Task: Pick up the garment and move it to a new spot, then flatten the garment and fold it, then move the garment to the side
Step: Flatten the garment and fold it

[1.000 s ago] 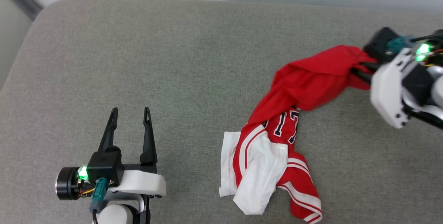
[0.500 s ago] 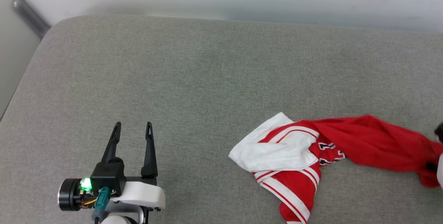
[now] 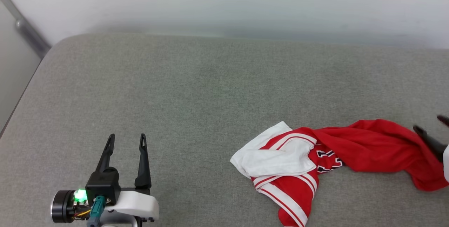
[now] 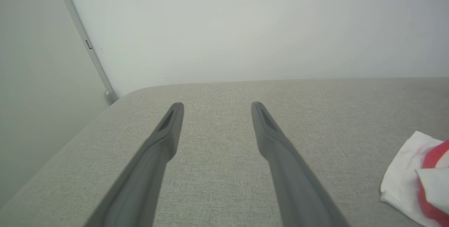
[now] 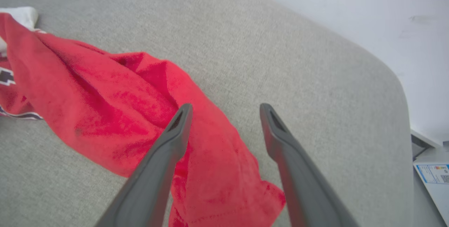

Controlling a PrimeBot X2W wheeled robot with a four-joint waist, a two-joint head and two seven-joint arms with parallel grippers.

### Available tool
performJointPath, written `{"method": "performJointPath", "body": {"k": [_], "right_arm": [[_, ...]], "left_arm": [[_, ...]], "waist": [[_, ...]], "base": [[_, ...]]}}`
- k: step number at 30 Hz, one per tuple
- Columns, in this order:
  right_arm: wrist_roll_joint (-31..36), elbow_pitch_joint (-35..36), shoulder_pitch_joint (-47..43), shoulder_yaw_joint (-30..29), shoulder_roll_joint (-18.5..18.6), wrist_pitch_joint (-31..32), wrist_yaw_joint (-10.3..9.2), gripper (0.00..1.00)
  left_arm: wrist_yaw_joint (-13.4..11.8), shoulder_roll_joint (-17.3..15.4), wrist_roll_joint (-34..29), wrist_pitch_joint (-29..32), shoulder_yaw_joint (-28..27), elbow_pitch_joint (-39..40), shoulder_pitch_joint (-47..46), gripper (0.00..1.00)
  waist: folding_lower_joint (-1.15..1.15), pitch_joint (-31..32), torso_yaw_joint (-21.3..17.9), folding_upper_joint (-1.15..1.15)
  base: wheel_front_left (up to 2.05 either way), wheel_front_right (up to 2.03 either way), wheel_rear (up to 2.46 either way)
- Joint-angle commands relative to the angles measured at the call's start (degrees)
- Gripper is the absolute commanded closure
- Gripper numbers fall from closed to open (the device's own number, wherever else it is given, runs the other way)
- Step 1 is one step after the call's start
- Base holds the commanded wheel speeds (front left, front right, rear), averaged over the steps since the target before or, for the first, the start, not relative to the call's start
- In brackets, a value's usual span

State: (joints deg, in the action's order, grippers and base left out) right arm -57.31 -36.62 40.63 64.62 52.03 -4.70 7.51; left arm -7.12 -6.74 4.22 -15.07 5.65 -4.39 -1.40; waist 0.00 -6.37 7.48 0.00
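Now the garment lies crumpled at four o'clock on the grey cushion. The right gripper gapes empty above its red end, and the left gripper is spread wide at seven o'clock.

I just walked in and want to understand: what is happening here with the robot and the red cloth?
A two-armed robot is working on a jersey that lies crumpled on a grey cushion. The right jaws stand open over its red end, gripping nothing. The left jaws are open too, well apart from it at the cushion's left. The jersey is not yet flattened or folded.
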Motion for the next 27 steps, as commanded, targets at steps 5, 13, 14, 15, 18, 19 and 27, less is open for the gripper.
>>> {"method": "performJointPath", "body": {"k": [5, 13, 14, 15, 18, 19, 27], "right_arm": [[7.01, 0.11, 0.8, -10.26, -3.15, -9.68, -0.04, 0.0], [24.55, 9.0, -10.25, -38.55, -12.32, -10.44, -0.03, 0.0], [27.64, 11.49, -13.01, -42.9, -14.24, -10.44, -0.04, 0.0], [30.8, 14.28, -15.66, -47.19, -16.31, -10.47, -0.03, 0.0], [38.73, 21.93, -24.03, -56.42, -22.61, -10.46, -0.04, 0.0], [40.66, 24.0, -26.34, -58.3, -24.38, -10.47, -0.04, 0.0], [48.36, 36.81, -35.22, -64.3, -32.49, -7.32, -0.04, 0.0]], "left_arm": [[0.57, -0.88, -0.41, -0.13, -1.04, 0.02, 0.75, 0.0], [5.06, -3.51, 1.12, -0.12, -1.23, -1.37, -4.45, 0.0], [5.98, -3.82, 1.64, 0.13, -1.13, -1.77, -5.95, 0.0], [7.07, -4.43, 1.93, 0.73, -0.79, -2.16, -7.68, 0.0], [10.24, -6.19, 2.4, 4.94, 0.79, -3.35, -12.8, 0.0], [11.18, -6.65, 2.76, 6.94, 1.45, -3.84, -14.51, 0.0], [14.47, -10.79, 10.95, 28.6, 13.99, -7.15, -29.19, 0.0]], "waist": [[0.0, 2.08, -1.34, 0.0], [0.0, 2.57, -2.08, 0.0], [0.0, 2.58, -2.12, 0.0], [0.0, 2.57, -2.25, 0.0], [0.0, 2.45, -2.69, 0.0], [0.0, 2.39, -2.84, 0.0], [0.0, 1.04, -4.63, 0.0]], "base": [[0.0, 0.0, 0.0], [0.0, 0.0, 0.0], [0.0, 0.0, 0.0], [0.0, 0.0, 0.0], [0.0, 0.0, 0.0], [0.0, 0.0, 0.0], [0.0, 0.0, 0.0]]}}
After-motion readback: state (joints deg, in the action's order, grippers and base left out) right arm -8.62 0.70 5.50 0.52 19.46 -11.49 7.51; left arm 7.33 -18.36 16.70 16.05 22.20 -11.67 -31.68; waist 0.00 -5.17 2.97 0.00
